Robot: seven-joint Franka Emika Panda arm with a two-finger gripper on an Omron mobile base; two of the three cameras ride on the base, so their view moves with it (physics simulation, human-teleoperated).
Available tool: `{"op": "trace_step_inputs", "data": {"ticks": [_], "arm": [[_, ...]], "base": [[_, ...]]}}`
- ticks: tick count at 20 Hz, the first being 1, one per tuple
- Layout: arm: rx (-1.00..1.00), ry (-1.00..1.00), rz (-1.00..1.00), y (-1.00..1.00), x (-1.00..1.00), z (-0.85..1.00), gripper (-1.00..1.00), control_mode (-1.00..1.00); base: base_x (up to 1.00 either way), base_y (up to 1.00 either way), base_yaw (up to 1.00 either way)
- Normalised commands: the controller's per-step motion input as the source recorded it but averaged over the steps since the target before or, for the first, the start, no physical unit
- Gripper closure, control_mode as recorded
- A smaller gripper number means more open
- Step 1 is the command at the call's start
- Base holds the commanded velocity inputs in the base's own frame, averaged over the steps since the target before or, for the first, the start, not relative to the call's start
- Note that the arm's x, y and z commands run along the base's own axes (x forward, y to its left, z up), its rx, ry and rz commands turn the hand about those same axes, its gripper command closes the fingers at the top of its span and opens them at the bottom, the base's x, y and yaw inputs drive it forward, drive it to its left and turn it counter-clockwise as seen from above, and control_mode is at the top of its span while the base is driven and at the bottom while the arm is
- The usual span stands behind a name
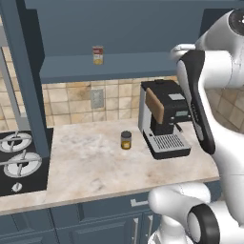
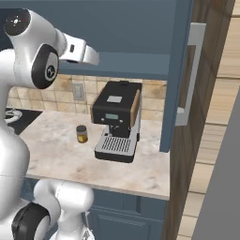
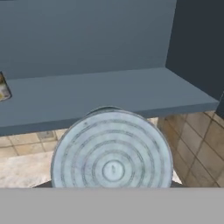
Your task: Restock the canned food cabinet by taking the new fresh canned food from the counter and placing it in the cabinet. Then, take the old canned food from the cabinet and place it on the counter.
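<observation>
New can [image 3: 112, 151] sits pinched in the tool, raised in front of the cabinet [image 3: 109, 94] shelf; old can [image 3: 3, 87] at 9 o'clock. Looks rigid, light and slick, so I'd grip the sides mid-height.

Black coffee machine [image 1: 164, 121] near dark-lidded yellow jar [image 1: 126, 140], stovetop [image 1: 19, 159] leftward.

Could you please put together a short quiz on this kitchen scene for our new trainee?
1. True or false: the old can stands on the cabinet shelf.
2. What stands on the counter beside the coffee machine? A) the dark-lidded yellow jar B) a kettle C) a bowl
3. Which can's ringed metal top sits close before the hand camera?
Key: 1 true; 2 A; 3 the new fresh can.
</observation>
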Motion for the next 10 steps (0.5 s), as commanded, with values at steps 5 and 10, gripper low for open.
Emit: {"op": "trace_step_inputs", "data": {"ticks": [5,10], "arm": [[-0.05,0.00,0.00,0.00,0.56,-0.41,1.00,-1.00],[0.00,0.03,0.00,0.00,0.67,-0.11,1.00,-1.00]], "base": [[0.00,0.00,0.00],[0.00,0.00,0.00]]}}
